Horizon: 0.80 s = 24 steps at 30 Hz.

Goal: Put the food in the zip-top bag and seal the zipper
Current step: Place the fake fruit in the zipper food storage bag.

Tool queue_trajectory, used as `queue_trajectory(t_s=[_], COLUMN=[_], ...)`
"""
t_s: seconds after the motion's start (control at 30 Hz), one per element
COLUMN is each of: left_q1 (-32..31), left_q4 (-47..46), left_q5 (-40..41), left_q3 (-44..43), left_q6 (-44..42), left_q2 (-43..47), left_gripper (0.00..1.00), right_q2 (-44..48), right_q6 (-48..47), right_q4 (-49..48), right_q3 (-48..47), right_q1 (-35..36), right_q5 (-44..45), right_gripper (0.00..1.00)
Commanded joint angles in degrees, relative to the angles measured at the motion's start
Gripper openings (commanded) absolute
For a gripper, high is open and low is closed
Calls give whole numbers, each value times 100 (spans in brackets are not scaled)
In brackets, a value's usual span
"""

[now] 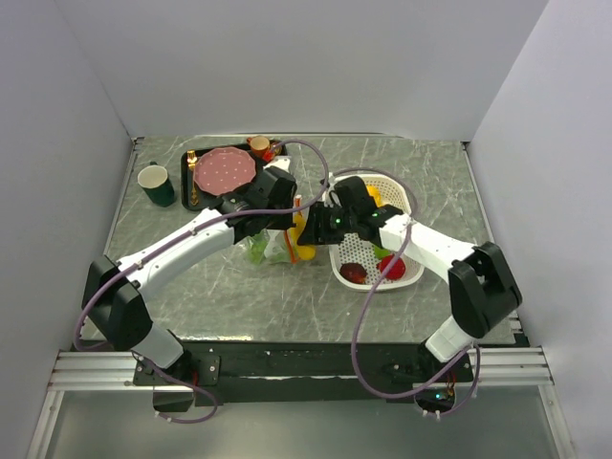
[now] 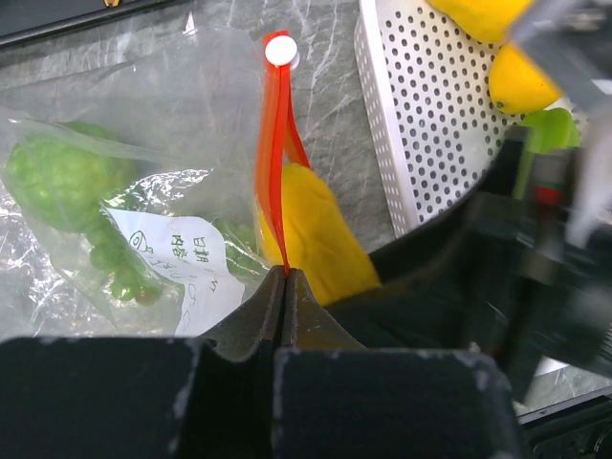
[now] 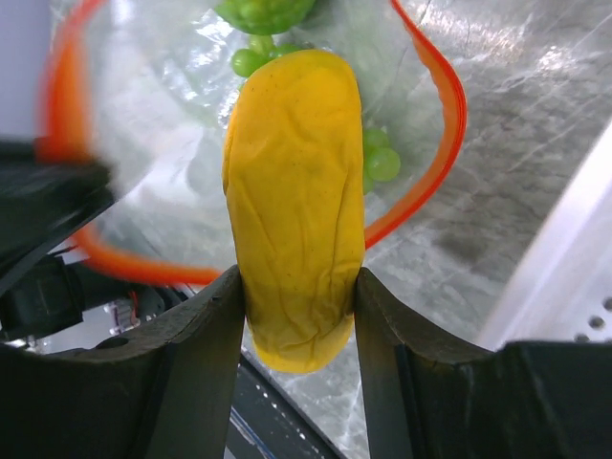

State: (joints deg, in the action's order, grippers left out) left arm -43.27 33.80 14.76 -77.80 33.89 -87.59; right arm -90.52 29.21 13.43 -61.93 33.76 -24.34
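Observation:
The clear zip-top bag [image 2: 143, 182] lies on the marble table with green food [image 2: 62, 182] inside it. My left gripper [image 2: 285, 273] is shut on the bag's orange-red zipper [image 2: 273, 153] and holds the mouth up. In the right wrist view the mouth forms an open orange-red loop [image 3: 449, 115]. My right gripper [image 3: 298, 287] holds a long yellow food piece [image 3: 295, 191], whose far end pokes into that loop above green pieces [image 3: 253, 14]. From above, both grippers meet at the bag [image 1: 273, 247], the yellow piece [image 1: 304, 251] between them.
A white perforated basket [image 1: 413, 201] to the right holds red, dark and yellow food. At the back left a dark tray carries a pink speckled plate [image 1: 225, 169] and gold cutlery. A green cup [image 1: 156, 184] stands left of it.

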Motion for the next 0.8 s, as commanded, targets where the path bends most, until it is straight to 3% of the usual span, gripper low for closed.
queue_trajectory(t_s=[0.0,0.27,0.3,0.33,0.4,0.47,0.53,0.63,0.77], left_q1=[20,20,20,20,20,20,37,29,38], left_q4=[-119,-198,-225,-225,-216,-181,-190,-269,-234], left_q5=[-88,-290,-290,-273,-246,-193,-141,-114,-35], left_q3=[-60,142,151,160,134,99,90,72,-42], left_q6=[56,118,127,135,118,109,92,39,-5], left_q2=[357,594,603,612,612,620,620,664,612], left_gripper=[1,1,1,1,1,1,1,1,1], right_q2=[-352,-975,-1055,-1125,-1144,-882,-670,-309,506], right_q6=[374,1059,1052,1017,763,577,481,270,313], right_q4=[-552,-1326,-1326,-1099,-773,-588,-465,-97,466], right_q3=[-424,-917,-1004,-1214,-1304,-1068,-761,-497,-92], right_q1=[43,52,52,43,43,26,-27,-97,-429], right_q5=[-151,-414,-457,-414,-274,59,245,701,2028], right_gripper=[38,42,45,60,65,70,82,82,84])
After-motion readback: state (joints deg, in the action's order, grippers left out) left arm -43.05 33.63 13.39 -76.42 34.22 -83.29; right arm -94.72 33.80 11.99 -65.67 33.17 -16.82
